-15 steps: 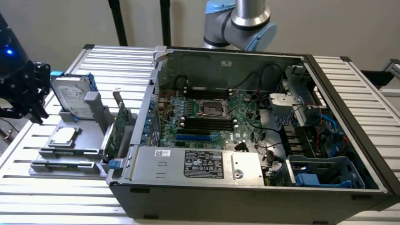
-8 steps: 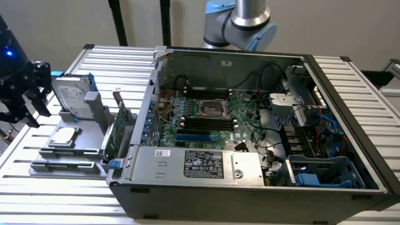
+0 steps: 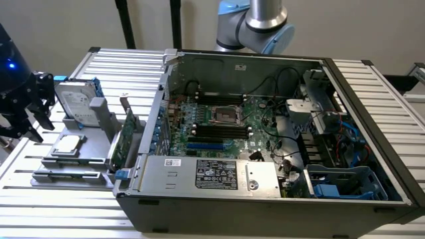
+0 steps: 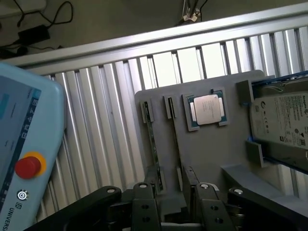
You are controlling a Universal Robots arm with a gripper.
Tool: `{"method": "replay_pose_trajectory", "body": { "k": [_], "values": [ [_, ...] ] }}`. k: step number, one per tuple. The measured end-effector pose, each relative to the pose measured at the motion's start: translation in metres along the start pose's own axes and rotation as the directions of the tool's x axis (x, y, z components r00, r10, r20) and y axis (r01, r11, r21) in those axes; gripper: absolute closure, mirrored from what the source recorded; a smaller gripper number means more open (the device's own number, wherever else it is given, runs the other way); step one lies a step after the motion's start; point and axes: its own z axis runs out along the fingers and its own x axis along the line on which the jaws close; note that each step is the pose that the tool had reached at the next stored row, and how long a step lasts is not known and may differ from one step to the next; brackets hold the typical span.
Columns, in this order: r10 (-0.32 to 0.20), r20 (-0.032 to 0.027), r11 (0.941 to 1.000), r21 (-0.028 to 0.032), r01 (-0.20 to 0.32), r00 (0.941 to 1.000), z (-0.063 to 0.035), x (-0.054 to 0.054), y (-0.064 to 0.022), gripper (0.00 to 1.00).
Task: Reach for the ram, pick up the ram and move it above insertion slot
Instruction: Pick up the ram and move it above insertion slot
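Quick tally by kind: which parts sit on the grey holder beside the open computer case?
hard drive: 1
processor chip: 1
green expansion card: 1
ram: 1 (whether the second slot holds another is unclear)
Total: 4

We see a hard drive (image 3: 74, 102) and a processor (image 3: 68, 144) sitting on a grey holder (image 3: 73, 168) beside an open computer case (image 3: 265, 211) on a slatted table (image 3: 59, 211).

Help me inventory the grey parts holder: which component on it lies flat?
The square silver processor chip lies flat; the silver hard drive and broad green circuit card are propped upright.
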Motion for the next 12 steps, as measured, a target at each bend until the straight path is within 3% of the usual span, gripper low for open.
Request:
{"method": "replay_pose_trajectory", "body": {
  "k": [12],
  "values": [
    [-0.069, -0.0021, 0.9976, 0.0027, 0.069, 0.9976, 0.0130, 0.004, -0.0016, 0.64]
  ]
}}
